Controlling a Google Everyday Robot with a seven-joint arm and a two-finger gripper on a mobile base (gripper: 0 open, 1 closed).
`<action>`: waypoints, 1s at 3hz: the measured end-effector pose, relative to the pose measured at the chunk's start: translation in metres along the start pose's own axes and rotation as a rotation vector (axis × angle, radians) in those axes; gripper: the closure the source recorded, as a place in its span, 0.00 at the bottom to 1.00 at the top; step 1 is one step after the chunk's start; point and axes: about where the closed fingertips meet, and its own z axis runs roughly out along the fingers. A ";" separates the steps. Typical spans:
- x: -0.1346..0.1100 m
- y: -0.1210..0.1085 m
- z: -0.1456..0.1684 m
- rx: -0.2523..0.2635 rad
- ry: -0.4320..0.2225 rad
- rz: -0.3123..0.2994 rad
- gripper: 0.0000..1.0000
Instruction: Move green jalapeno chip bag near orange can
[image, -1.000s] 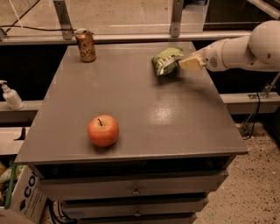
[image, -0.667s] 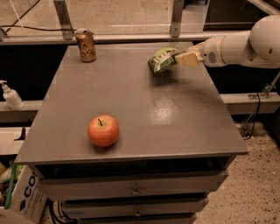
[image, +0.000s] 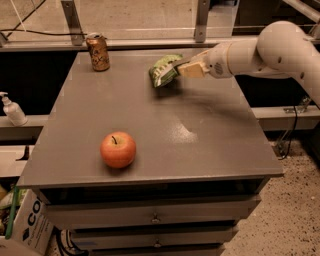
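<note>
The end effector (image: 176, 69) reaches in from the right, over the back of the counter (image: 210, 130). It pinches the green jalapeno chip bag (image: 163, 72) by its right side. The bag is right of the orange can (image: 98, 52), not touching it. A red apple (image: 118, 149) sits near the front.

A grey table (image: 200, 135) with drawers below carries two things. An orange can (image: 98, 52) stands upright at the far left corner. A red-orange apple (image: 118, 149) sits near the front edge, left of centre. Over the far middle, the gripper (image: 180, 69) clamps the green jalapeno chip bag (image: 162, 72), which appears raised off the surface.
</note>
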 end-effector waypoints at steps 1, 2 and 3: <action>-0.010 0.009 0.034 -0.017 -0.019 -0.039 1.00; -0.025 0.011 0.061 -0.013 -0.045 -0.080 1.00; -0.043 0.016 0.089 -0.010 -0.075 -0.113 1.00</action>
